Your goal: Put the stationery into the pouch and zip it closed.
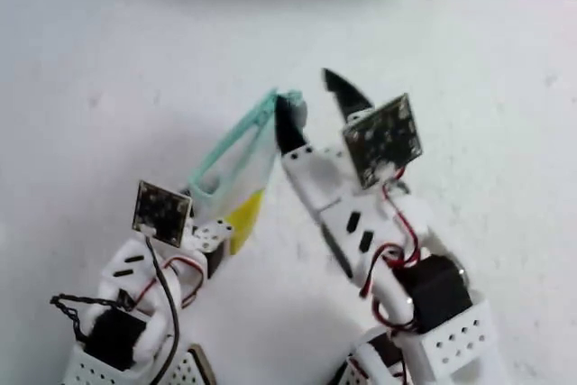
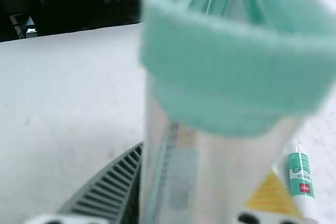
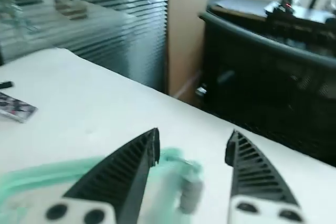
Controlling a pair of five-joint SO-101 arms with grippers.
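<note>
Your pouch point(image 1: 236, 155) is soft and light, clear film with a teal zip band, so I'd expect it to buckle and slide if pushed; the stiffer band looks the best place to hold. The left gripper point(image 1: 219, 233) pinches its near end, standing it on edge over the table point(image 1: 108, 87), with a yellow piece point(image 1: 245, 212) showing through the wall. At the far end the right gripper point(image 3: 193, 135) is spread wide, with the small grey pull point(image 3: 188, 195) between its fingers, nearer one, not yet pinched. It's a tiny, slippery target, so close squarely on it
</note>
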